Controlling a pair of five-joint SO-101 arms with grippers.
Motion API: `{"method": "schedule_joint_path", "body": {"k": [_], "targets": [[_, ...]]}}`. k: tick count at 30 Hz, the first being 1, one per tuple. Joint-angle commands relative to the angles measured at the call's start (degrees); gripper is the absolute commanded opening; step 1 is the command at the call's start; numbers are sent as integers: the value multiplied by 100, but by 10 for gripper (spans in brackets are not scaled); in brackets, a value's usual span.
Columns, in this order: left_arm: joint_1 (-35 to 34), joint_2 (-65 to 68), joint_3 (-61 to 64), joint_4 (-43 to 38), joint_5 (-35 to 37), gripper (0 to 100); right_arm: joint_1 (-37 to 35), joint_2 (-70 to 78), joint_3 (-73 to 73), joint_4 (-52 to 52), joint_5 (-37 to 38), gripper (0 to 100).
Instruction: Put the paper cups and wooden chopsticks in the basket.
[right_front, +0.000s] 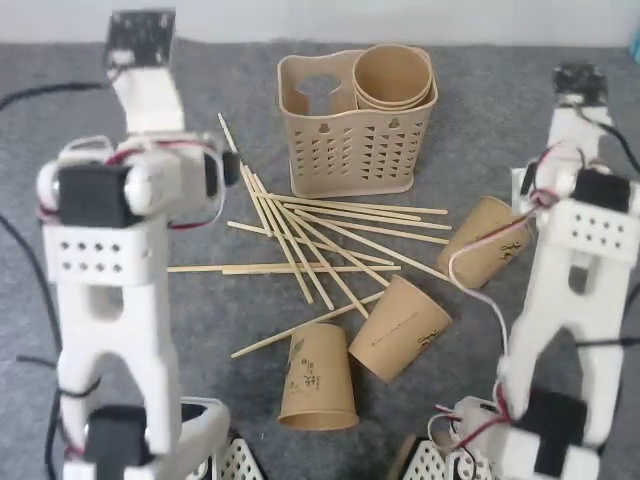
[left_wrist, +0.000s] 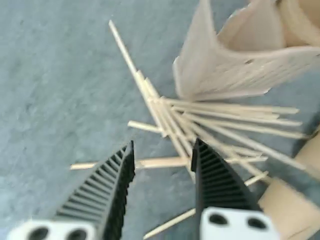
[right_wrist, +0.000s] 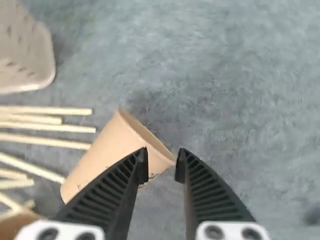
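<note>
Some stacked cups (right_front: 392, 75) already sit in one side of the basket (right_front: 345, 150). Three loose cups (right_front: 400, 330) are out on the gray mat (right_front: 500, 130). The chopsticks (right_front: 320, 240) are spread in a messy pile in front of the basket.

The right gripper (right_wrist: 161, 157) is open just a little. It hangs over the end of the far right cup (right_wrist: 107, 157) and is not holding it yet. The left gripper (left_wrist: 162, 150) is open wider, above the sticks, holding nothing.

I think picking up that cup is the job now. Next, the right gripper needs to go down around the cup's edge and squeeze.
</note>
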Motion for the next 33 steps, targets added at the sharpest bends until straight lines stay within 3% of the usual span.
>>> {"method": "schedule_joint_path", "body": {"k": [1, 8, 13, 23, 33], "targets": [[-281, -914, 1095, -281, -519, 179, -66, 523, -1266, 699, 941, 188], [-580, -2391, 3679, -1626, -818, 179, -31, 2079, -3059, 1719, 2136, 195], [-677, -3068, 5068, -2426, -1002, 180, -119, 2905, -3367, 1938, 2488, 195], [-677, -3147, 5516, -2716, -1011, 180, -242, 3538, -3358, 1938, 3077, 195], [-668, -3147, 5763, -3042, -1011, 180, -418, 3996, -3358, 2044, 3103, 180]]}}
